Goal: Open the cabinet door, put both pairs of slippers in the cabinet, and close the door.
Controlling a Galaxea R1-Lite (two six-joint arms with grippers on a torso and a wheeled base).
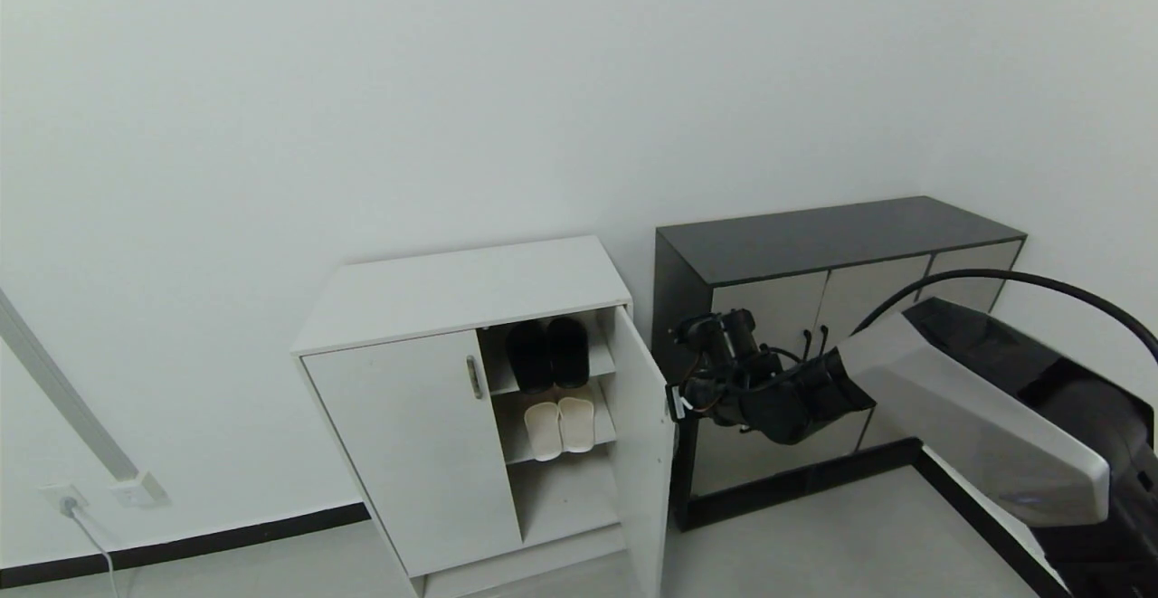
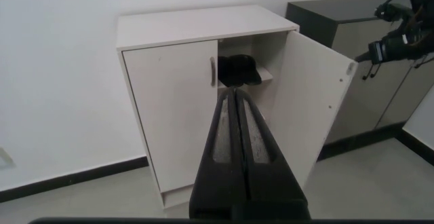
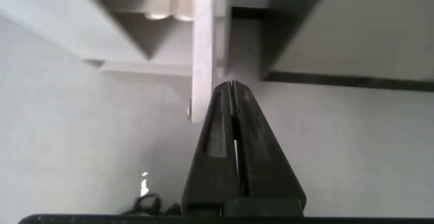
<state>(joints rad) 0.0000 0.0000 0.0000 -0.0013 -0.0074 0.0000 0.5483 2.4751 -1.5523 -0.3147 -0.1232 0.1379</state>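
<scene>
White cabinet stands at the wall, its right door open toward the dark sideboard, bare floor in front. Black slippers sit on the top shelf, white slippers on the shelf below. Right gripper, fingers pressed together, touches the door's free edge; left gripper, likewise closed, hangs well back.

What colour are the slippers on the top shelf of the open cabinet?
Black; the slippers show best in the head view.
</scene>
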